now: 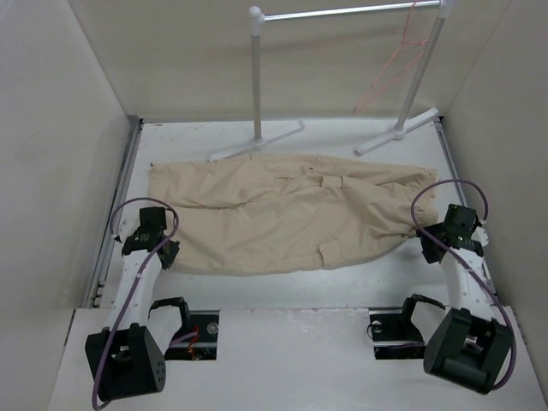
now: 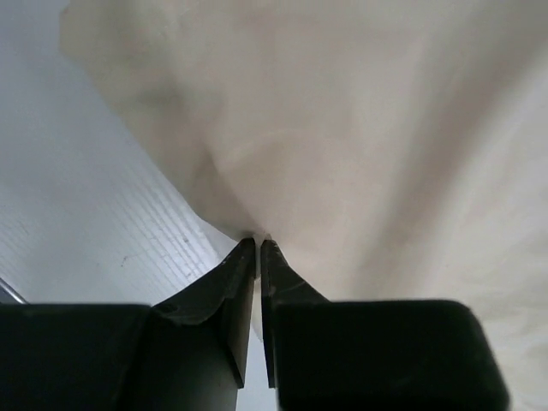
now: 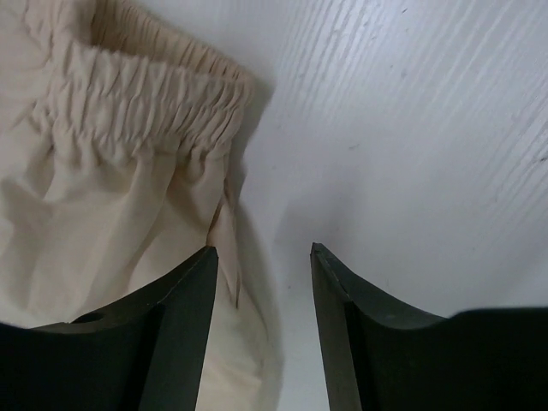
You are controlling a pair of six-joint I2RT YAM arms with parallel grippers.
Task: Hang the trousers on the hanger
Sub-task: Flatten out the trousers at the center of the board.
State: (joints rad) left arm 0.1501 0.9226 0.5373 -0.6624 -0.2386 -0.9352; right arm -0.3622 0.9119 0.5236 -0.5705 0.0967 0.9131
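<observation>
Trousers (image 1: 282, 214) lie flat, left hand (image 2: 258, 246) clamped on their edge, right hand (image 3: 264, 253) spread apart beside their waist.

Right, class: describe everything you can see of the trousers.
The trousers are beige soft cloth, lying flat and creased across the white table, waist right, legs left. Two pocket flaps show, and a gathered elastic waistband. The left gripper pinches their near-left edge; the right gripper, open, hangs over the waist edge.
</observation>
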